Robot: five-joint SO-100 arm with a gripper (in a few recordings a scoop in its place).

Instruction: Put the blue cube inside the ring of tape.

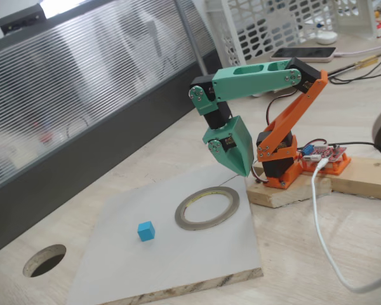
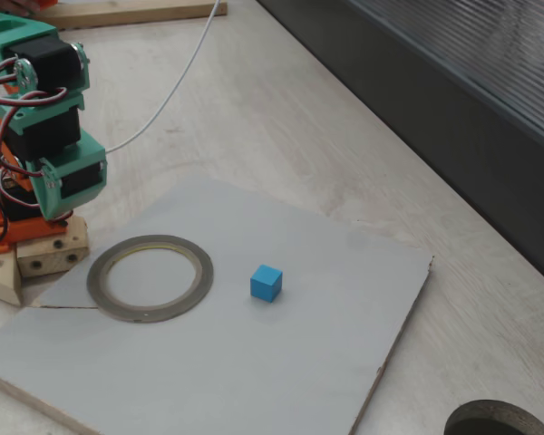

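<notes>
The blue cube (image 1: 146,230) (image 2: 266,283) and the ring of tape (image 1: 207,208) (image 2: 150,277) both lie flat on the board (image 1: 178,267) (image 2: 254,362) — near each other but apart, the cube outside the ring. The gripper (image 1: 240,166) (image 2: 54,210) hangs above the board's edge just beside the ring, on the side away from the cube. A round hole (image 1: 44,260) (image 2: 499,422) sits in the table (image 1: 317,254) (image 2: 299,118) off the board — beyond the cube's side.

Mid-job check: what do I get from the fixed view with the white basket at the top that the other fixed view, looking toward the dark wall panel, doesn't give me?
Basket view alone: the gripper tip pointing down behind the ring, a phone, a red circuit board.

Wall-panel view alone: a closer look at the arm's green servo housings.

Shared: the blue cube sitting outside the ring of tape on the pale board, plus the round hole.
</notes>
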